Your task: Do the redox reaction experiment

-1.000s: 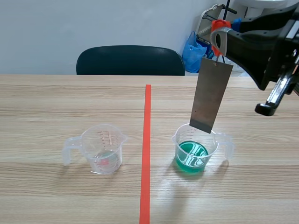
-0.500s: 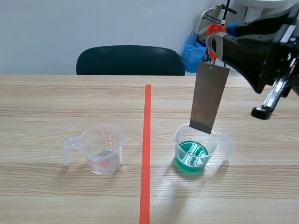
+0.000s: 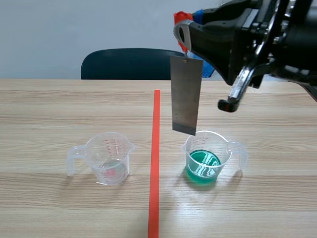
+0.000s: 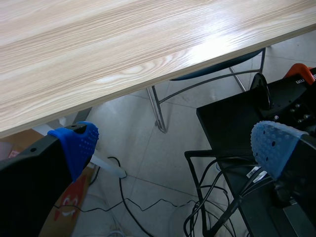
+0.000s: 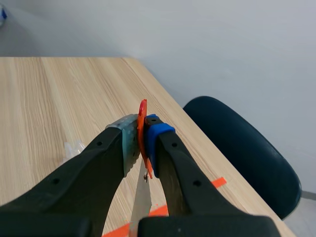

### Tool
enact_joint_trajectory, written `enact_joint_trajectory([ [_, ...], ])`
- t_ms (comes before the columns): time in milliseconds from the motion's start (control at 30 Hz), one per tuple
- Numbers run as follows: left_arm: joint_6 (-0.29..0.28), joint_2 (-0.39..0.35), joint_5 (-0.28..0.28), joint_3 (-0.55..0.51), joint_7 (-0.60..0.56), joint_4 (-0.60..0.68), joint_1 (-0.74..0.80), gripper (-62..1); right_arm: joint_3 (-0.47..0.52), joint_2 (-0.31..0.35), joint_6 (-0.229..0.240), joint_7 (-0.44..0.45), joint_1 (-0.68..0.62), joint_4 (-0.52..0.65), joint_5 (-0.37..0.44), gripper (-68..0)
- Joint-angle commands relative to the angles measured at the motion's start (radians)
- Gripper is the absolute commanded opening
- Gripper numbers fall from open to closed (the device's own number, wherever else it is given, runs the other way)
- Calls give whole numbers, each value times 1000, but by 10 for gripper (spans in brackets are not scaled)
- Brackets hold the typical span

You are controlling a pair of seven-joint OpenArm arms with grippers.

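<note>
One metal plate (image 3: 187, 95) hangs upright in the air from an orange-red clip (image 3: 181, 20), a bit tilted. The right gripper (image 3: 184, 30) holds the clip.

- Right wrist view: right gripper (image 5: 143, 143) jaws are nearly closed, with the clip (image 5: 142, 118) pinched between the grey pad (image 5: 127, 143) and the blue pad (image 5: 157, 133). The plate (image 5: 140, 207) drops down below the fingers.
- The plate's lower edge is out of the liquid. In the scene view it lines up with the left part of the green-liquid cup's (image 3: 208, 156) rim. Can't tell whether it's over the cup or behind it.
- Green liquid (image 3: 203, 164) fills the lower part of that cup, which has its handle to the right. It sits right of the red tape line (image 3: 155, 158).
- A second clear measuring cup (image 3: 106, 157) sits left of the line, handle to the left, well apart from the first. Contents too faint to call.
- Left gripper (image 4: 176, 145) jaws are wide open and holding nothing. It's off the table edge (image 4: 123, 44), over the floor and cables (image 4: 207, 197).
- A dark chair (image 3: 136, 64) stands at the far side of the wooden table (image 3: 49, 109).
</note>
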Motion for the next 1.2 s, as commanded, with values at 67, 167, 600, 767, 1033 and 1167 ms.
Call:
enact_joint_trajectory([
  [67,1,8,0,-5,-46,10,8,14,-58,-41,-4,-38,76,5,13,-669],
  [167,1,8,1,-5,-46,10,8,14,-109,-82,-4,-73,128,-14,13,-669],
  [600,1,8,1,-5,-46,10,8,14,-266,-266,-3,-119,296,-220,13,-669],
  [767,1,8,1,-5,-46,10,8,14,-303,-312,-3,-119,323,-278,11,-669],
  [1033,1,8,1,-5,-46,10,8,14,-356,-368,-3,-119,335,-331,-43,-669],
  [1167,1,8,0,-5,-46,10,8,14,-369,-385,-3,-115,335,-331,-66,-669],
])
